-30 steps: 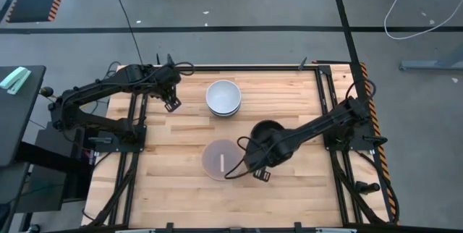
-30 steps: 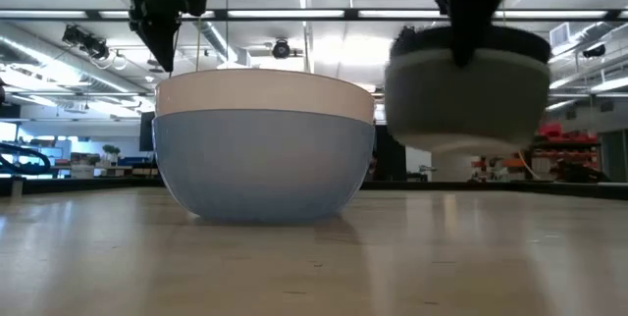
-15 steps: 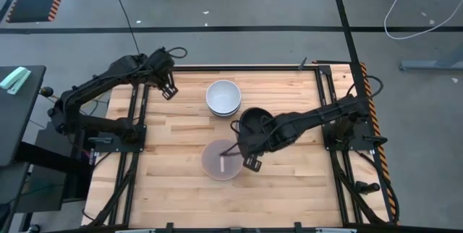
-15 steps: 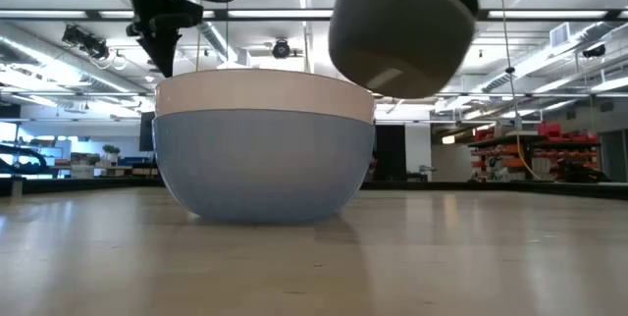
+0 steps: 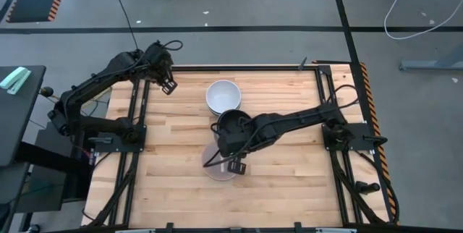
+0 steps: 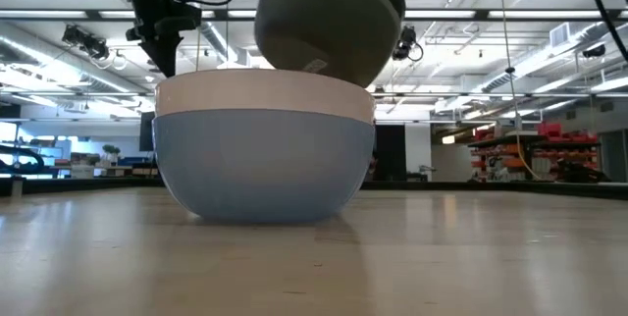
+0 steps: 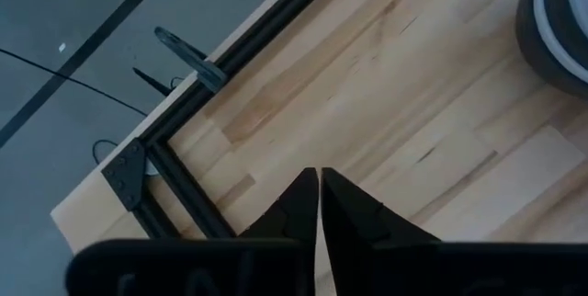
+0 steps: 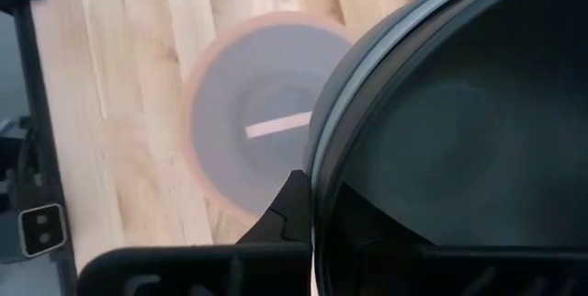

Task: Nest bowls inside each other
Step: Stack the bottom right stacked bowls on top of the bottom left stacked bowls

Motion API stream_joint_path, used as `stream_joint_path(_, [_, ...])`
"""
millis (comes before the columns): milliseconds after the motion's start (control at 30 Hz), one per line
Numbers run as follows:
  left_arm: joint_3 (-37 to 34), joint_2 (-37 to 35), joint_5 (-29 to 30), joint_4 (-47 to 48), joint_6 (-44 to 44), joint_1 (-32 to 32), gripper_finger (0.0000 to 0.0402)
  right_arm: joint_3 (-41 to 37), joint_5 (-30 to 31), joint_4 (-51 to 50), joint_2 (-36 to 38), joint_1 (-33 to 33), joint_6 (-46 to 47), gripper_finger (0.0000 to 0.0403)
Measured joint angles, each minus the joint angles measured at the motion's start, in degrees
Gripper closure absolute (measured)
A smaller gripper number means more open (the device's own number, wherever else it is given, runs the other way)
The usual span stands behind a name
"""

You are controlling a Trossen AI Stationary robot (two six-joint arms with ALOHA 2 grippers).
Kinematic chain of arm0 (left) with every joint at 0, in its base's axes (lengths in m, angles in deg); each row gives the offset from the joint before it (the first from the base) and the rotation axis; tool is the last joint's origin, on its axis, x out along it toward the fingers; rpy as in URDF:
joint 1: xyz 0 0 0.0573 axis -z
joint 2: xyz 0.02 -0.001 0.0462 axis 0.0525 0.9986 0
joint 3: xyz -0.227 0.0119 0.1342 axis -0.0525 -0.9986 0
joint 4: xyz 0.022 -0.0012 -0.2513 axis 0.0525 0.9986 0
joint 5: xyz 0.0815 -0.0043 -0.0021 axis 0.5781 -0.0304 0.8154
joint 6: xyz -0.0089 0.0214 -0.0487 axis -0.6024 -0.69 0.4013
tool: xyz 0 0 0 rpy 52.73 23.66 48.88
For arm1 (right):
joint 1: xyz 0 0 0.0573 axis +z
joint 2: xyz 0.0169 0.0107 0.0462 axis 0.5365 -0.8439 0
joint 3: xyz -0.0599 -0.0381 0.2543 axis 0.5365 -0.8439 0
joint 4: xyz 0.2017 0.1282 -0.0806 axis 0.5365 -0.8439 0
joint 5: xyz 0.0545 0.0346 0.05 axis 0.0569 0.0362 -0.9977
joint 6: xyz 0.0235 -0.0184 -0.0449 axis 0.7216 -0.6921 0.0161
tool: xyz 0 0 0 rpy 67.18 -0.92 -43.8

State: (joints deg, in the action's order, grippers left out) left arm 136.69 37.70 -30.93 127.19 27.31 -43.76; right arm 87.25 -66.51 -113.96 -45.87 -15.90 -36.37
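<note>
My right gripper (image 5: 233, 147) is shut on a bowl (image 5: 233, 127) that is black inside and grey outside (image 6: 329, 22). It hangs in the air over the table's middle. Just below it, on the near side, a salmon-pink bowl nested in a blue one (image 6: 265, 159) stands on its base (image 8: 253, 121). A white bowl (image 5: 223, 96) tops a small stack farther back. My left gripper (image 5: 168, 85) hangs shut over the table's far left corner (image 7: 319, 186), holding nothing. My right gripper holds the dark bowl by its rim (image 8: 317, 181) on the near side, slanting down from the near side. One finger (image 8: 294, 209) lies against the outer wall. The other is lost in the dark inside. The bowl is lifted clear and tilted.
Black frame rails (image 5: 246, 66) run along the table's edges, and a corner bracket (image 7: 129, 172) sits below my left gripper. Bare wood (image 5: 289, 182) lies at the near right and near left.
My right gripper has risen and carried the dark bowl toward the table's left, from the right of the pink bowl to a spot over its far edge, tipping it on the way. My left gripper has swung toward the far edge.
</note>
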Motion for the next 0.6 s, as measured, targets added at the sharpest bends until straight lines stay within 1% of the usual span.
stream_joint_path(100, [0.0, 0.0, 0.0, -0.1, -0.3, 0.0, 0.0390, 2.1, -1.1, -0.3, -1.5, 0.2, -0.3, 0.0393])
stream_joint_path(233, [0.0, 0.7, 0.0, -0.2, -1.2, 0.0, 0.0395, 2.4, -2.1, -0.4, -2.4, 0.8, -0.3, 0.0393])
stream_joint_path(367, [0.0, 2.4, -0.1, -0.2, -1.4, -0.8, 0.0382, 2.4, -3.2, 0.1, -2.9, 1.6, -0.1, 0.0393])
stream_joint_path(467, [0.0, 4.9, -0.2, -0.8, -1.4, -1.0, 0.0371, 2.4, -4.6, 1.9, -3.7, 2.1, -0.1, 0.0393])
stream_joint_path(600, [0.0, 8.2, -1.5, -1.7, -1.5, -1.0, 0.0372, 2.4, -5.7, 3.2, -4.8, 2.4, -0.1, 0.0393])
